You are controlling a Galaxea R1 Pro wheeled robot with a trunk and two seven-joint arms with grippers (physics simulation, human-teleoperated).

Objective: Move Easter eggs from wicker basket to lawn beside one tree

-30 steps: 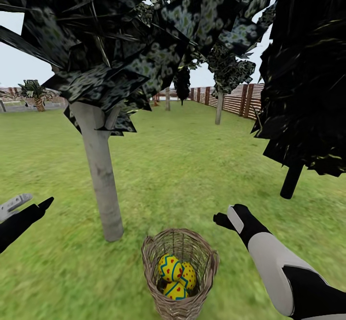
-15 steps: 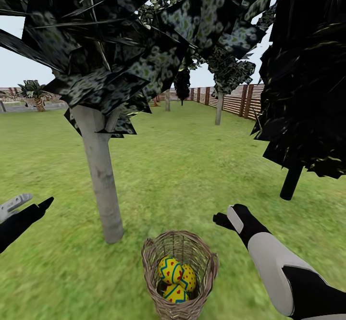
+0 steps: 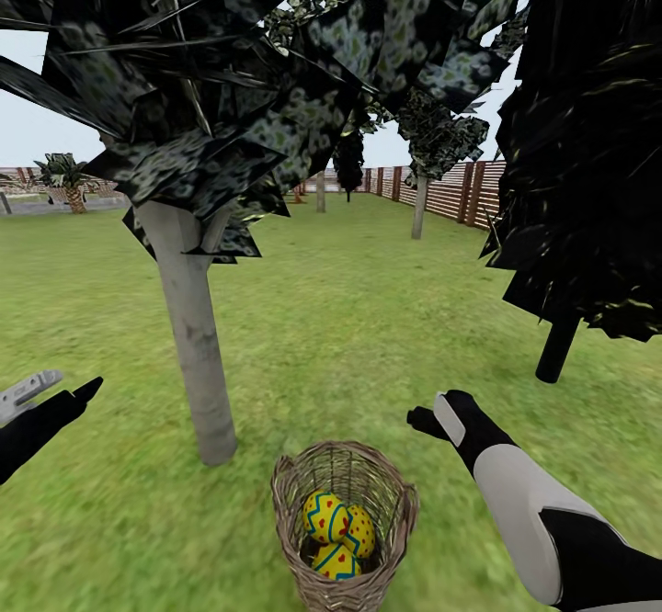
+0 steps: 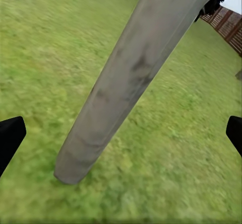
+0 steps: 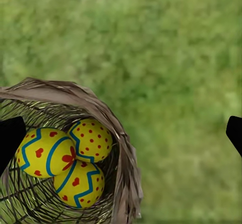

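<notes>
So we've got the wicker basket (image 3: 345, 525) sitting on the lawn (image 3: 368, 336) just below and to the left of our right gripper (image 3: 439, 421), and all three Easter eggs (image 3: 336, 527) are in it, bunched up touching each other. From the right wrist camera the eggs (image 5: 68, 158) sit by one fingertip, and the two tips stand far apart, so that gripper's wide open with nothing in it. Our left gripper (image 3: 51, 386) hangs off to the left of the pale grey tree (image 3: 193, 345), also spread wide and empty, aimed at the base of the trunk (image 4: 131, 82). The basket's just right of that trunk, near but not touching.
</notes>
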